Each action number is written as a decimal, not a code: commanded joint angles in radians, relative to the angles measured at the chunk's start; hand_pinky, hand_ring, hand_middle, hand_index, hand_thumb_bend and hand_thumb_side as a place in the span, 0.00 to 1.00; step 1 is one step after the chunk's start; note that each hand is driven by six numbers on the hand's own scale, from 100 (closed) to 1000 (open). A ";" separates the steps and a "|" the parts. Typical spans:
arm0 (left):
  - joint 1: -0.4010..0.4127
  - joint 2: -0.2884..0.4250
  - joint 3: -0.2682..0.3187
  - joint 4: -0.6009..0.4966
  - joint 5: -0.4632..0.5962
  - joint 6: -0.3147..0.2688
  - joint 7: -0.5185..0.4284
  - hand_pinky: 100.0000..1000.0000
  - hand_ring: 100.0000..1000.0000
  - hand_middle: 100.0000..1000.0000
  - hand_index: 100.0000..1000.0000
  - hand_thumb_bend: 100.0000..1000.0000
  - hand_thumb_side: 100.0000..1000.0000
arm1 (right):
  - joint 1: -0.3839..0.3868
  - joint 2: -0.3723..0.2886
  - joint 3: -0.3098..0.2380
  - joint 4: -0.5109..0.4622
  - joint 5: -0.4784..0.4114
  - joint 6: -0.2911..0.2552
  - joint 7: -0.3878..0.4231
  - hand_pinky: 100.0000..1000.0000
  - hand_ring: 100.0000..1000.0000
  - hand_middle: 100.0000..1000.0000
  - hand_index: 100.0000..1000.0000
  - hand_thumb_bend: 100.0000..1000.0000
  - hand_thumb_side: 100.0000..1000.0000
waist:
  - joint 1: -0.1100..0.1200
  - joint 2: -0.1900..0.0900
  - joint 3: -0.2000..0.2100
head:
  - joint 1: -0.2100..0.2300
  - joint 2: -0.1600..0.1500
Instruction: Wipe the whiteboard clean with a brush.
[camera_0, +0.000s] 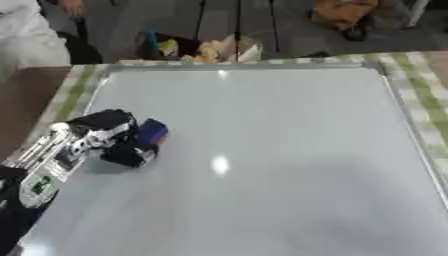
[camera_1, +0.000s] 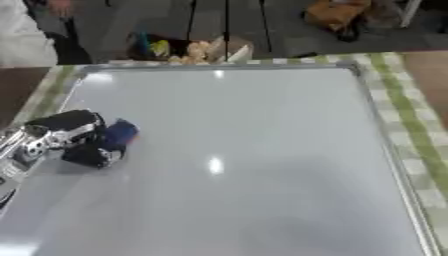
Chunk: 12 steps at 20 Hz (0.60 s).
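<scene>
A large grey whiteboard (camera_0: 262, 150) with a metal frame lies flat and fills most of both views; I see no marks on it. My left hand (camera_0: 112, 136) comes in from the lower left and rests over the board's left part, fingers curled round a small blue brush (camera_0: 152, 131). The brush sits against the board surface, its blue end sticking out to the right of the hand. My right hand shows in neither view.
A green-striped cloth (camera_0: 420, 95) lies under the board and shows along its right and far edges. Beyond the far edge are a box of mixed items (camera_0: 201, 49) and an orange object (camera_0: 346, 12) on the floor. A person in white (camera_0: 31, 35) stands at far left.
</scene>
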 joint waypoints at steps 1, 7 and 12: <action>-0.009 0.029 0.018 0.026 -0.007 0.003 0.009 0.27 0.40 0.29 0.26 0.00 0.62 | -0.010 -0.014 -0.010 -0.015 -0.001 -0.002 0.000 0.71 0.65 0.49 0.77 0.00 0.79 | -0.004 -0.024 0.001 | 0.003 -0.011; -0.008 0.026 0.040 0.075 0.004 0.021 0.030 0.26 0.40 0.29 0.26 0.00 0.63 | -0.009 -0.015 -0.009 -0.015 0.001 -0.002 0.000 0.71 0.65 0.49 0.77 0.00 0.79 | -0.004 -0.023 0.001 | 0.001 -0.010; -0.006 0.027 0.067 0.121 0.025 0.047 0.052 0.26 0.39 0.28 0.26 0.00 0.63 | -0.009 -0.019 -0.011 -0.015 0.001 -0.006 -0.003 0.71 0.65 0.49 0.76 0.00 0.79 | -0.006 -0.024 0.004 | 0.000 -0.010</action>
